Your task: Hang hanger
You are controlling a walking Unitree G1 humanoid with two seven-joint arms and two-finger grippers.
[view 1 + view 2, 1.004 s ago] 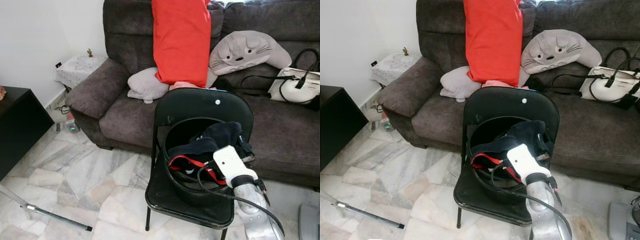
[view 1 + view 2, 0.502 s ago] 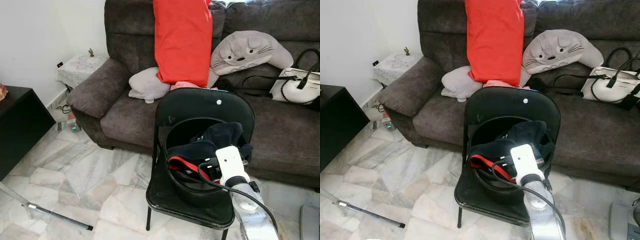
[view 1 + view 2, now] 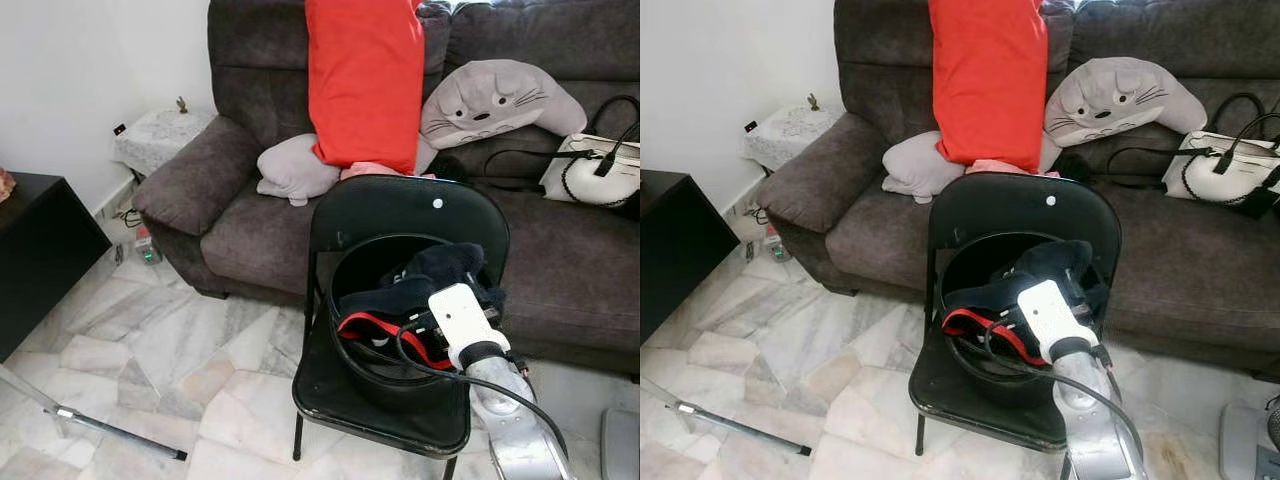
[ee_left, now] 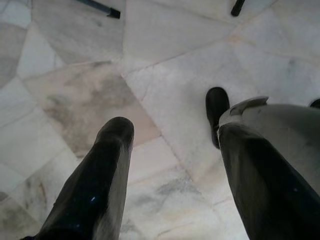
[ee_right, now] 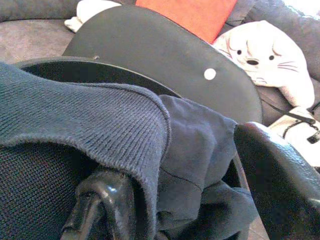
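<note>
Fyi, the thin red curved piece is a garment's cloth trim, not the hanger you're after. The trim is lying roughly flat inside the black round tub (image 3: 338, 345) on the seat of the black folding chair (image 3: 400, 205). Approx. half of it is visible: one red stretch bows along the tub's near-left side. The rest is buried under the dark navy garment (image 3: 440, 268) or hidden behind the right wrist (image 3: 458, 318). Where the hanger is: can't tell.
</note>
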